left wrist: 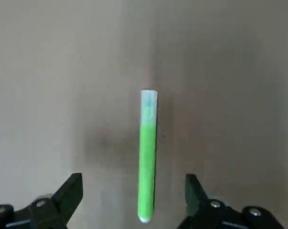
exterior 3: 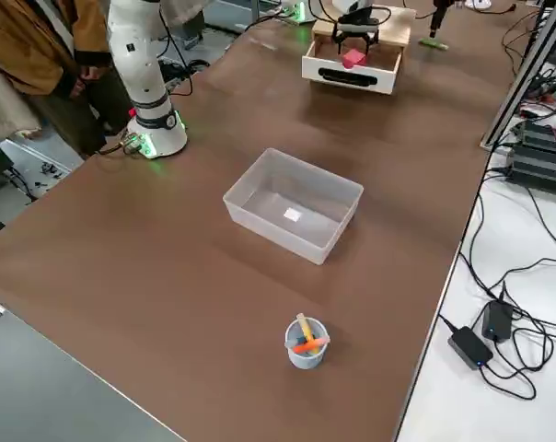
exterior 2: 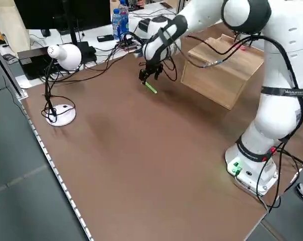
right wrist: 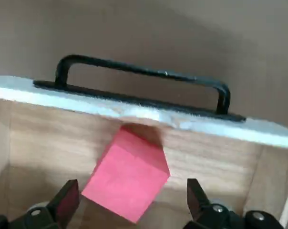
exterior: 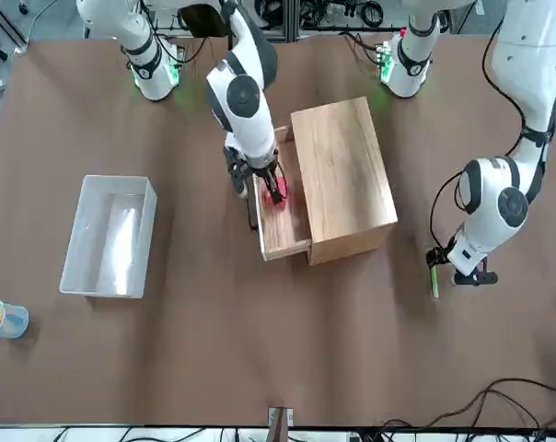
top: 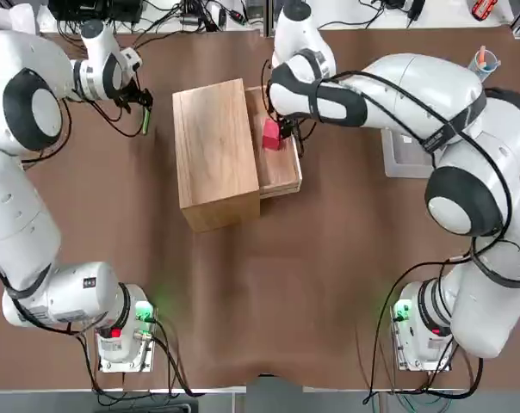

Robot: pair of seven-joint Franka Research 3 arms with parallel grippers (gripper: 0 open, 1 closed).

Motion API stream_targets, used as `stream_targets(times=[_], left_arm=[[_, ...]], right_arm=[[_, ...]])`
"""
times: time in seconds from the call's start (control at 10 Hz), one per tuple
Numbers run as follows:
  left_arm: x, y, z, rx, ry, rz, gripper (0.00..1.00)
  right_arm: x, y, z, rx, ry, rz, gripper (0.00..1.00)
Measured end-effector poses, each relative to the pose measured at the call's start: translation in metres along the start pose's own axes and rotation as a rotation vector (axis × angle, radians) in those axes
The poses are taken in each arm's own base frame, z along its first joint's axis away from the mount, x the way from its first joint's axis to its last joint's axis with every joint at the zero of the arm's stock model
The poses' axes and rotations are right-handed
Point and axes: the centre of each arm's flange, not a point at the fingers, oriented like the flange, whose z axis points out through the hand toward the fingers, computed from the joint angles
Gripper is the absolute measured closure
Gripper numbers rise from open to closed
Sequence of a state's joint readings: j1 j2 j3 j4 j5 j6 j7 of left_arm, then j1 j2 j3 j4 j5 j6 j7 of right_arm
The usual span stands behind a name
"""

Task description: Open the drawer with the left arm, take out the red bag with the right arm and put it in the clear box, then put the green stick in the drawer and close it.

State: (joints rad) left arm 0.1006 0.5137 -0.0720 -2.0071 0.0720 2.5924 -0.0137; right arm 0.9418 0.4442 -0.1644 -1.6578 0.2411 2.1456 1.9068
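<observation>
While the drawer [top: 277,153] already stands pulled out of the wooden box [top: 215,155], its black handle [right wrist: 143,76] facing away from the box, the rest of the task looks to be ahead. The red bag [top: 271,135] lies inside the drawer, close behind the front wall, and the right gripper [right wrist: 129,202] is low over it with its fingers spread wide on either side; nothing in the wrist view shows them pressing on the bag, so I judge the grasp not yet made. The clear box [exterior: 110,236] sits well apart from the drawer on the robot's right side of the table, holding nothing but its white label (a small blue cup [exterior 3: 306,343] with pens stands farther out, no part of the job). On the other side, the left gripper [left wrist: 134,200] hovers just above the green stick [left wrist: 148,155], which lies flat on the table near the wooden box's closed side; its fingers too are apart, straddling the stick's near end without clamping it. So one step of four seems done: the bag has to be lifted and carried to the clear box, the stick picked up and laid in the drawer, and the drawer pushed shut.
</observation>
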Motion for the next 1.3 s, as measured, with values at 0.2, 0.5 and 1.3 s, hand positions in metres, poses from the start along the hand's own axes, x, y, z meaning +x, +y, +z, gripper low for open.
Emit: stream_targets(times=[0.2, 0.5, 1.3], left_arm=[[-0.002, 0.005, 0.019, -0.006, 0.003, 0.007, 0.05], [-0.003, 0.006, 0.027, -0.008, 0.001, 0.008, 0.20], [0.015, 0.010, -0.021, -0.004, 0.088, -0.023, 0.82]], right_arm=[[-0.003, 0.002, 0.004, -0.008, -0.007, 0.076, 0.00], [-0.004, 0.002, 0.004, -0.010, -0.007, 0.152, 0.00], [-0.007, -0.009, 0.019, -0.007, 0.003, 0.311, 0.00]])
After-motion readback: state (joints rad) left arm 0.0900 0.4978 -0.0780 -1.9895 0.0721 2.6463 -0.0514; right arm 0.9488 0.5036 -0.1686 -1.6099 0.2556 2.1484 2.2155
